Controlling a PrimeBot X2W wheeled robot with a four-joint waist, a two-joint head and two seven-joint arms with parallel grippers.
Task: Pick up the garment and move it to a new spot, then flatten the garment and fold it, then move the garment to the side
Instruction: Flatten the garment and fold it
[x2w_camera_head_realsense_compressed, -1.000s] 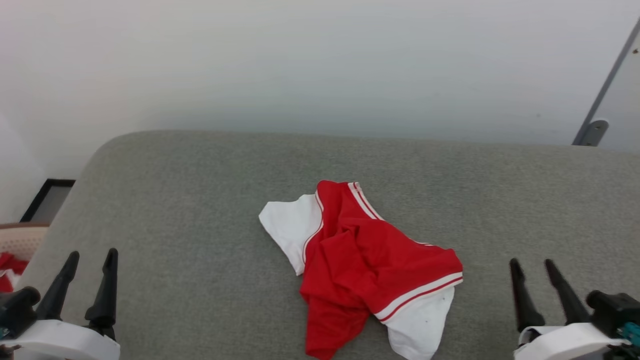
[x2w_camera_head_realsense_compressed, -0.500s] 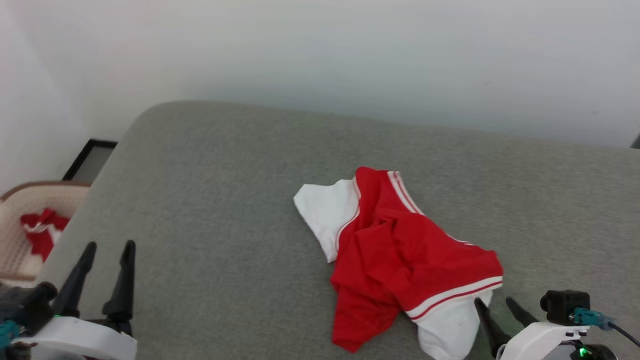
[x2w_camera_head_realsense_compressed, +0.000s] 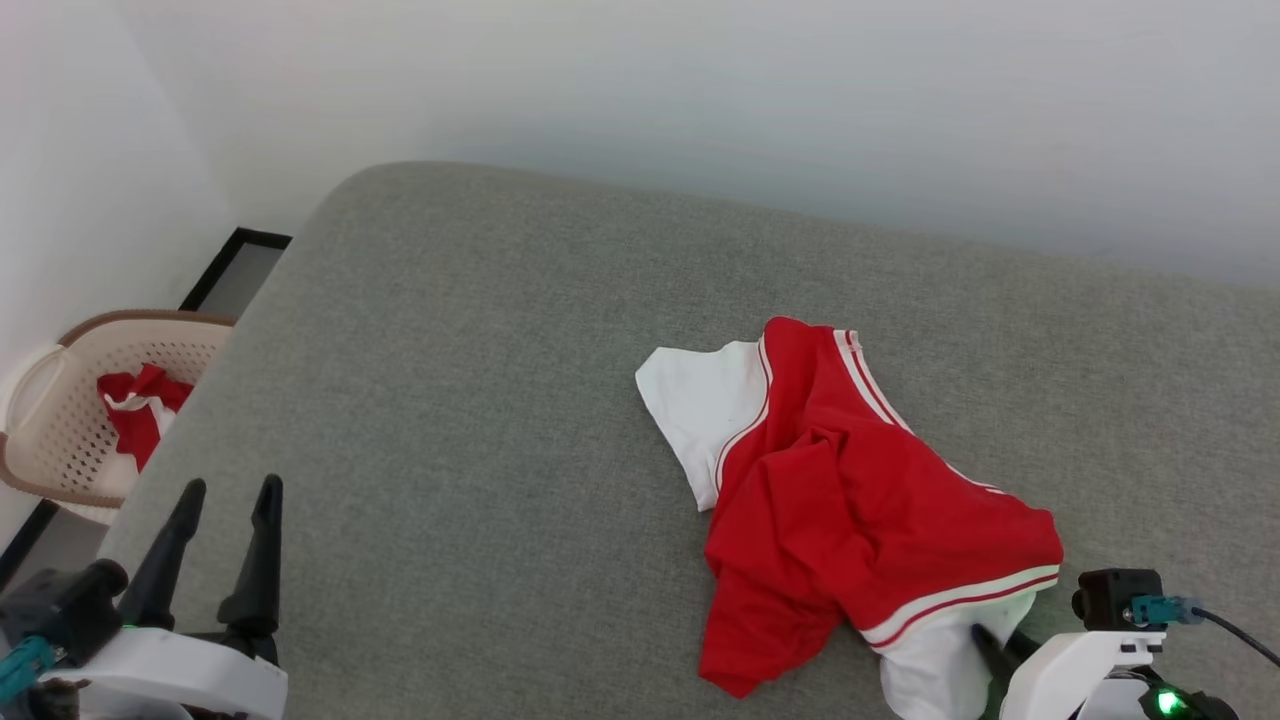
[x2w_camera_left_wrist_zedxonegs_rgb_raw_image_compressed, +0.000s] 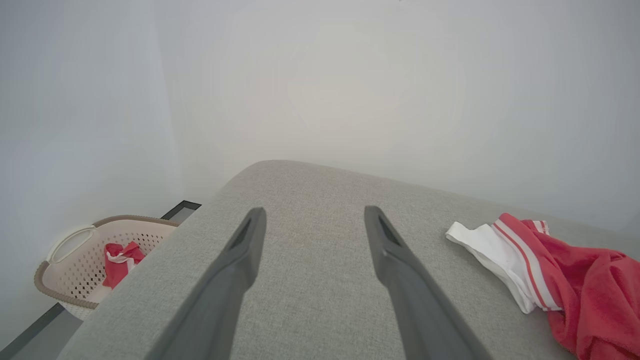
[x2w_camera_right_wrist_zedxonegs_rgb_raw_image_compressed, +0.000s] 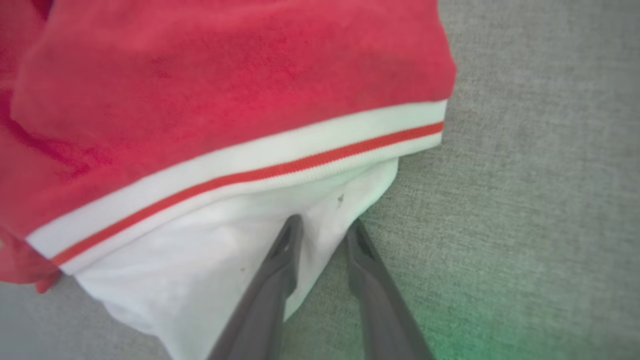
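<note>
Red fabric with white sleeves lies crumpled on the grey upholstered surface (x2w_camera_head_realsense_compressed: 480, 400), right of its middle. That is the garment (x2w_camera_head_realsense_compressed: 870, 500). One white sleeve (x2w_camera_head_realsense_compressed: 700, 410) spreads out on the far left of the heap. The other sleeve (x2w_camera_head_realsense_compressed: 930, 665) lies at the near edge, under a red-and-white striped seam.

I have my right gripper (x2w_camera_head_realsense_compressed: 1000, 640) low at that near sleeve. In the right wrist view its fingers stand a narrow gap apart. One finger lies over the white cloth and the other sits at the sleeve's border, above the grey weave, with the sleeve's edge between the tips. The jaws are not closed on it.

My left gripper (x2w_camera_head_realsense_compressed: 232, 483) sits over the near left corner of the surface, fingers spread wide, well apart from the garment.

Off the left edge, lower down, stands a pale perforated basket (x2w_camera_head_realsense_compressed: 150, 320) with a brown rim. Another red-and-white cloth (x2w_camera_head_realsense_compressed: 135, 410) lies inside it.
</note>
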